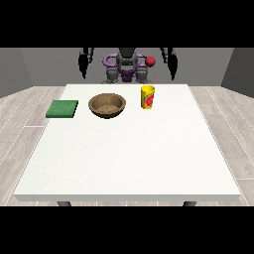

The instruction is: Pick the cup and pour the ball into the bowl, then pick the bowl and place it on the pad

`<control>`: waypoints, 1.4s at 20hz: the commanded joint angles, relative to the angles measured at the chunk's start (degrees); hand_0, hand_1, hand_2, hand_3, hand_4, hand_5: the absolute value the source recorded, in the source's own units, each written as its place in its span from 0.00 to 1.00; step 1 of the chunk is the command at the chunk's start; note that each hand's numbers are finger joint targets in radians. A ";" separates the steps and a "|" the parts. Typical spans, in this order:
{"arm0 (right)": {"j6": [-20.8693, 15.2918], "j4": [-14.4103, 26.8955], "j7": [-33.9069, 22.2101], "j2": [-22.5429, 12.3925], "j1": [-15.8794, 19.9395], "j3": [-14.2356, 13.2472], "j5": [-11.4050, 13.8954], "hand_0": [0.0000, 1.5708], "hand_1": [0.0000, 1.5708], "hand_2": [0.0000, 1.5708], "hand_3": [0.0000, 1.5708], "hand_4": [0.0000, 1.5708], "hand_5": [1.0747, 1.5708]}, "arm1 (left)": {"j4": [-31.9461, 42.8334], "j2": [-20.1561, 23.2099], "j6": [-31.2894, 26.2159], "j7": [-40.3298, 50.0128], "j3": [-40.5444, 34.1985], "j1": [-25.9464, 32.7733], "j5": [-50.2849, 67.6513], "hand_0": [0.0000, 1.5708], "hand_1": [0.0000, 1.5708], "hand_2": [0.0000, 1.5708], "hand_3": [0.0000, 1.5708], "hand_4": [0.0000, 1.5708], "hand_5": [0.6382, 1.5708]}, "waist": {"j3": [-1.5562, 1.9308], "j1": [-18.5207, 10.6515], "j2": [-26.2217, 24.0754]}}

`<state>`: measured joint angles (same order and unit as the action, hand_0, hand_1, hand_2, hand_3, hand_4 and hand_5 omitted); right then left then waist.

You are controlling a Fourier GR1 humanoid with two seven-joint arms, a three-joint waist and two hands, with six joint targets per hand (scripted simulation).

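My two hands hang behind the far edge of the white worktop [129, 158], neither one over its surface: the hand at the view's left [85, 62] and the hand at the view's right [171, 62] are both raised beside my body and hold nothing, and they show too small for me to tell how the fingers lie. I take the brown bowl [107, 105] as my landmark. It sits upright near the far edge, a little toward the view's left of the worktop's middle. The yellow cup [147, 96] stands upright just beside the bowl on the view's right, apart from it and a touch nearer the far edge. It carries a red patch on its side — a label of some kind, though I can read no writing on it. I cannot see into the cup, so I cannot tell whether a ball lies in it. The green pad [62, 108] lies flat on the other side of the bowl, toward the view's left, close to that side edge of the worktop and not touching the bowl. All three things keep to the far strip; from the bowl toward the camera the white surface runs bare to the near edge. A red round thing [150, 61] shows behind the worktop — up by my shoulder, beyond the cup.
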<state>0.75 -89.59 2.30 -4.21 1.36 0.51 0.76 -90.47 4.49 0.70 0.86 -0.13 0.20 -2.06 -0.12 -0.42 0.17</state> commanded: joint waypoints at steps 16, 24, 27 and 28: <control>-20.18 -13.87 -16.19 4.18 13.66 13.02 -2.38 0.00 0.00 0.21 0.29 0.53 0.99 | -7.54 -3.05 4.71 7.31 -2.78 -15.50 13.05 0.00 0.00 0.00 0.00 0.00 1.00 | 0.11 1.23 -6.01; -19.69 -11.56 -15.26 2.96 22.04 9.98 -0.03 0.00 0.00 0.26 0.45 0.50 0.99 | 2.36 -2.90 3.16 -7.22 -3.80 -18.45 9.45 0.00 0.00 0.00 0.00 0.00 0.99 | 0.09 3.09 5.07; -18.09 -7.62 -9.52 1.50 23.03 6.84 -0.73 0.00 0.00 0.28 0.44 0.46 1.00 | 2.73 -4.39 1.91 -14.42 0.54 -14.82 8.34 0.00 0.00 0.00 0.00 0.00 0.97 | 0.10 0.82 9.30; -18.18 -4.34 -7.56 1.03 23.46 4.11 -1.37 0.00 0.00 0.28 0.45 0.45 1.00 | 1.17 -4.41 4.04 -12.96 3.60 -14.51 7.96 0.00 0.00 0.00 0.00 0.00 0.98 | 0.13 -0.60 9.20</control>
<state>-18.26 -98.32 -8.80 -1.77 22.01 8.75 -0.20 -89.94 1.26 3.21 -6.93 -1.22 -16.02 7.71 -0.03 0.47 5.43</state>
